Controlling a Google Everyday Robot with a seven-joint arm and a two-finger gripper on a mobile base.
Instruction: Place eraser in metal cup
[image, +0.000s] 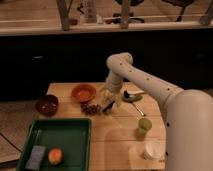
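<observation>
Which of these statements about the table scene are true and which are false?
1. The round orange bowl sits on the wooden table, outside the green rectangular tray. True.
2. The green tray holds nothing. False: a blue-grey flat block and a round orange fruit lie in its near end.
3. The robot's gripper hangs over the white cup. False: the gripper is low over the middle of the table, just beside the orange bowl, and the white cup stands apart at the near edge.
4. The light green cup stands farther from the camera than the white cup. True.
</observation>
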